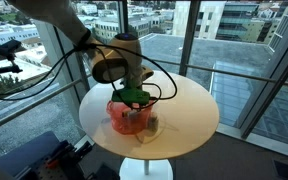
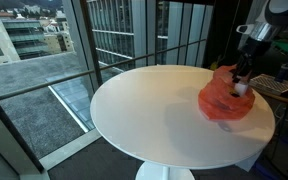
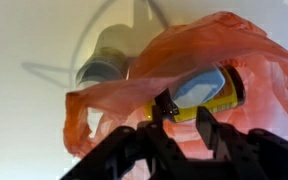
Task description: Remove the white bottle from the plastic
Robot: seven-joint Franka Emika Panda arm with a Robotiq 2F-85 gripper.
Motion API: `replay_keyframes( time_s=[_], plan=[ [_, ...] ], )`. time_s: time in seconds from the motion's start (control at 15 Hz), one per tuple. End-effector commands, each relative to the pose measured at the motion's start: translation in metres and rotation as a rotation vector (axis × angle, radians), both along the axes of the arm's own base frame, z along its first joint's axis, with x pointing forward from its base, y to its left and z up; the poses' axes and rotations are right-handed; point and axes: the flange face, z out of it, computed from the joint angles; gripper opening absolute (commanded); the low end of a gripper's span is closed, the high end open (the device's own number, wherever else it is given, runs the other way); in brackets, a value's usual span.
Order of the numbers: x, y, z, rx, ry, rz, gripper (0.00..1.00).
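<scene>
The red-orange translucent plastic (image 3: 234, 50) sits crumpled on the round white table, and shows in both exterior views (image 1: 127, 116) (image 2: 224, 100). A whitish bottle (image 3: 106, 62) with a grey top stands at the plastic's edge, partly behind its rim. I cannot tell whether it is inside or just outside. In an exterior view a small pale bottle (image 1: 152, 123) shows beside the plastic. My gripper (image 3: 184, 112) hangs right over the plastic (image 1: 134, 96) (image 2: 246, 74). Its jaws are apart, with only plastic between them. A yellow and blue container (image 3: 199, 90) lies inside, just past the fingertips.
The round white table (image 1: 189, 105) (image 2: 144, 105) stands on a pedestal beside tall windows. The plastic lies near one table edge. Black equipment (image 1: 9, 50) is mounted beyond the table, and cables hang from the arm.
</scene>
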Motion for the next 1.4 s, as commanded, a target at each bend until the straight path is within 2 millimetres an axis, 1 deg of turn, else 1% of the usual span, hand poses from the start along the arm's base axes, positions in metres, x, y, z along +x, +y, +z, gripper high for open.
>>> replay_keyframes(
  time_s=[0.0,0.2,0.27,0.47,0.73,0.93,1.33],
  plan=[
    [0.001,-0.005,0.008,-0.010,-0.007,0.002,0.73],
    [-0.002,-0.008,0.006,-0.009,0.004,-0.019,0.96],
    [-0.003,-0.008,0.005,-0.006,0.009,-0.031,1.00],
    [-0.006,-0.007,0.002,-0.004,0.025,-0.049,1.00],
    [-0.009,-0.002,-0.002,0.003,0.044,-0.013,1.00],
    [-0.011,0.002,-0.001,0.015,0.059,0.035,1.00],
    [-0.011,0.007,-0.002,-0.004,0.055,0.197,1.00]
  ],
)
